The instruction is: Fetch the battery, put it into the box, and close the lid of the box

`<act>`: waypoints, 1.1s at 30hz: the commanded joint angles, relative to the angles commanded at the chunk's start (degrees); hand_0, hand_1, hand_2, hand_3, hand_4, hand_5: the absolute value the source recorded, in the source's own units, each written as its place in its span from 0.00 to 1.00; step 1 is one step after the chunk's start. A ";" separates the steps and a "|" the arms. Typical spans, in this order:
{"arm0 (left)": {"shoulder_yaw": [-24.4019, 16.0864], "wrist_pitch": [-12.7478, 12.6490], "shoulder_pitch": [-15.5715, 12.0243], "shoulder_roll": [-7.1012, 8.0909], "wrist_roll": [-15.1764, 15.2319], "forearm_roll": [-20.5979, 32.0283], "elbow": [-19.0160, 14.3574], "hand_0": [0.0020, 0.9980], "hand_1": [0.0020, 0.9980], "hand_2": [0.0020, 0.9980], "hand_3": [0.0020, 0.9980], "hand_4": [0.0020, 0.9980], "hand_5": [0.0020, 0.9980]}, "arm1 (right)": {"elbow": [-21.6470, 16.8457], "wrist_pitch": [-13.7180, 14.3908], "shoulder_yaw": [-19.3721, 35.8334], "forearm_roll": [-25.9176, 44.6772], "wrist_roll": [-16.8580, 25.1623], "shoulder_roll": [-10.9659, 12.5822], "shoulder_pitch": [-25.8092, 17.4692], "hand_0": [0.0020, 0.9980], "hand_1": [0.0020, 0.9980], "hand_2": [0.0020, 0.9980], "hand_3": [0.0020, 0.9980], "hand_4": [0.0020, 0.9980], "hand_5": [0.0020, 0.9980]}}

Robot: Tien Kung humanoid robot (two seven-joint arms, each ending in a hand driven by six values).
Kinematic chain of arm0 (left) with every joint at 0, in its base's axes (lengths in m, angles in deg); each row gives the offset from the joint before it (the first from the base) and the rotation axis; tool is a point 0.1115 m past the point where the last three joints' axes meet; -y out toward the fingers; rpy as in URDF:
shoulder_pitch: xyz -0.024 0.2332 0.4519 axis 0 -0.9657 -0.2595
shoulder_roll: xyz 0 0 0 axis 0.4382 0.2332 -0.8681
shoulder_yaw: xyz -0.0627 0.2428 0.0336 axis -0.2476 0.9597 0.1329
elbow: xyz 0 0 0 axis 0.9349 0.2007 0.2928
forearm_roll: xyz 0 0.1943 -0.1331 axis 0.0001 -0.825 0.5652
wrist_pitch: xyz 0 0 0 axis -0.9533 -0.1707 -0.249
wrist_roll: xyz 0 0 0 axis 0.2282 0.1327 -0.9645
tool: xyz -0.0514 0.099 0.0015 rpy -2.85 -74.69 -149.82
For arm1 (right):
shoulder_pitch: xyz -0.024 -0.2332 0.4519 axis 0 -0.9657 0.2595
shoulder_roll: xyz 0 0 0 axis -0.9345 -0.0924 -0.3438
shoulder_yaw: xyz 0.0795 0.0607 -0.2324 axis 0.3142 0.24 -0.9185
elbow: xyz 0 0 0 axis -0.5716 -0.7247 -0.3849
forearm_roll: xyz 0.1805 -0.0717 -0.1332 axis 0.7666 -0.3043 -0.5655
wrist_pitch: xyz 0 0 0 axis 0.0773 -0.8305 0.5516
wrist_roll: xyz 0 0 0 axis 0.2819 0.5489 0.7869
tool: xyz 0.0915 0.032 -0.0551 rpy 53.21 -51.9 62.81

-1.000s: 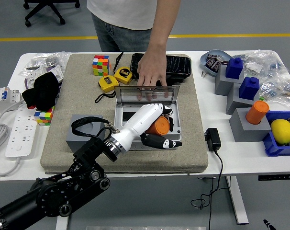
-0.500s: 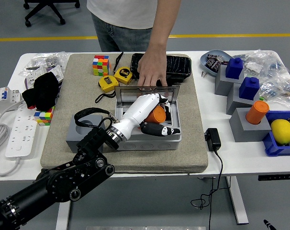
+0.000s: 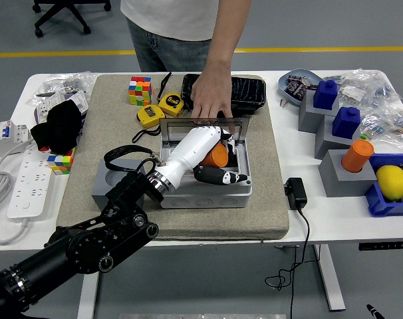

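My left hand (image 3: pixel 211 159) reaches over the open grey box (image 3: pixel 205 196) on the felt mat and is shut on an orange cylindrical battery (image 3: pixel 219 155), held over the box's inside. The box's clear lid (image 3: pixel 205 124) stands upright at the back. A person's hand (image 3: pixel 211 100) rests on the lid's top edge and holds it open. My right arm is out of view.
A grey block (image 3: pixel 108 183) sits left of the box. Tape measures (image 3: pixel 159 109), a Rubik's cube (image 3: pixel 139 90) and a black case (image 3: pixel 245 90) lie behind. Grey stands with blue and orange items (image 3: pixel 344 143), a charger (image 3: pixel 296 193) and a power strip (image 3: pixel 22 179) flank the mat (image 3: pixel 82 146).
My left hand has moved forward with the orange battery, from the box's front part towards its back. The person's hand stays on the lid.
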 joint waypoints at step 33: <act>-1.16 3.85 -0.22 0.84 0.27 -3.02 -0.37 0.25 0.22 0.23 0.23 1.00 0.36 | 0.00 -0.01 -0.61 0.65 -0.01 0.11 -0.02 0.81 0.76 0.77 0.80 1.00 1.00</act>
